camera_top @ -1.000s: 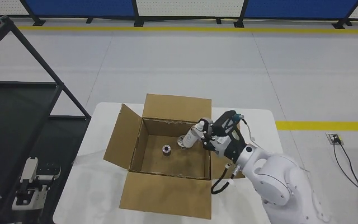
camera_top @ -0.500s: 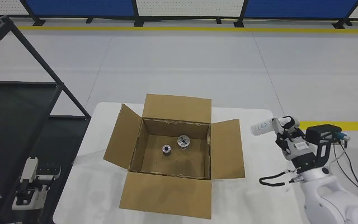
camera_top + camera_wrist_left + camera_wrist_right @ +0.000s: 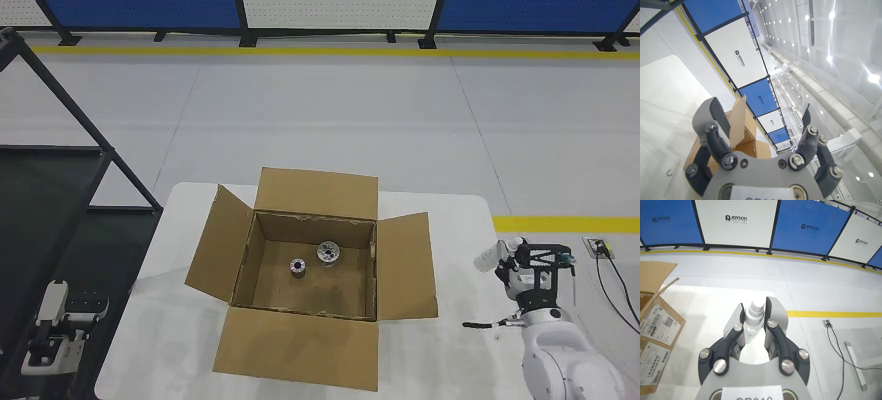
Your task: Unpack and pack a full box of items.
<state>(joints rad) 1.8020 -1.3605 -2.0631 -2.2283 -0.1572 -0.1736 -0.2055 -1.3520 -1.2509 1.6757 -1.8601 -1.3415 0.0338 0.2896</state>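
Box [image 3: 306, 268] stands open in the middle of the table [image 3: 455, 345] with all four flaps spread. On its floor lie a spool [image 3: 297, 266] and, just beside it toward the far wall, a round item [image 3: 328, 252]. The bottle [image 3: 486, 259] is out of the box, well beyond the right flap and about over the table's right edge. The right gripper [image 3: 505, 262] is clenched on it.

In the right wrist view the right gripper [image 3: 754, 306] pinches the bottle [image 3: 753, 325] by its neck. The bottle's long axis runs across the fingers, with the spray head above them and the body hanging below.

The left gripper [image 3: 761, 109] is released and holds nothing. The box [image 3: 761, 149] sits a little way beyond its fingers.

This looks like the unpacking half, with the bottle ready to be set down. The bare table lies below the bottle on the side toward the box, so the right arm probably needs to go down and slightly inward. The bottle is about upright in the grip, so standing it up would not call for tilting the wrist first. Released near the edge, it could fall off.
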